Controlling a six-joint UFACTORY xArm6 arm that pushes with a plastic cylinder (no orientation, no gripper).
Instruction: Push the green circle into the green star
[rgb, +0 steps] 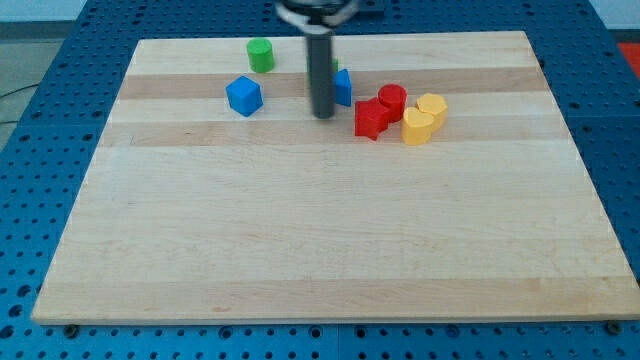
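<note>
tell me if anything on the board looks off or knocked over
Nothing looks damaged or spilled. All blocks crowd the view's top: green circle, blue cube, red blocks, yellow blocks. One oddity: my tip and rod cover most of the green star, and only a green sliver shows behind.

Pale wood table (330, 250) w/ banded grain, blue perforated base (610, 60) around it, even overhead light, you see no walls.

The green circle (260, 55), a short upright cylinder, is seen up and to the view's left of the end effector (323, 115). The green star (334, 66) is almost wholly hidden behind the rod; only a green sliver is seen.
</note>
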